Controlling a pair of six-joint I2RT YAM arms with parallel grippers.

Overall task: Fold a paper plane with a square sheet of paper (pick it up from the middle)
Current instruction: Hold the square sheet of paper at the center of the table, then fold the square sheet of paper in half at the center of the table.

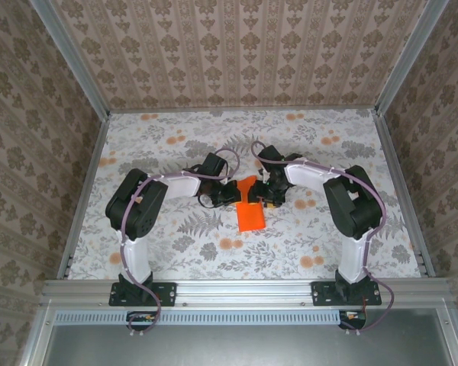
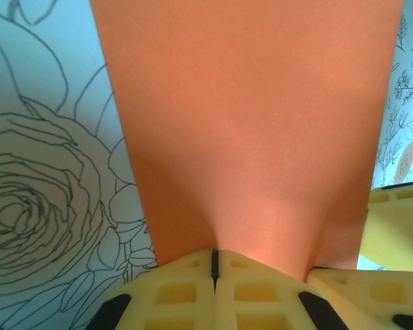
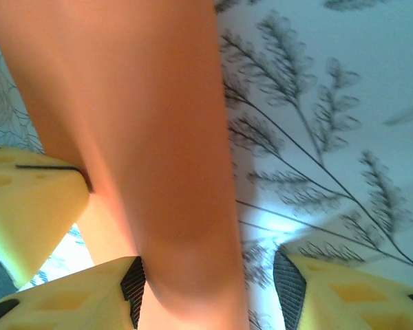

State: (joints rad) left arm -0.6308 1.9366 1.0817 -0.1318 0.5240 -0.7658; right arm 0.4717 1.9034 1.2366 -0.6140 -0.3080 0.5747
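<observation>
Left gripper (image 2: 215, 267) was clamped shut on the square sheet of paper (image 2: 248, 137), mid-table between both arms. Right gripper (image 3: 210, 292) jaws stood apart around it. Risk: with just 1 pinch point, the thin paper could sag, twist or slip, ruining the crease.

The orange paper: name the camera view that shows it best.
Top external: nearly the whole orange paper shows, outline included. Left wrist gives a close flat stretch clamped in the left gripper; right wrist a blurred, curved strip.

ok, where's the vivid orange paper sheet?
Vivid orange paper sheet: table centre in top view, pinched by the shut left gripper, the open right gripper straddling it.
</observation>
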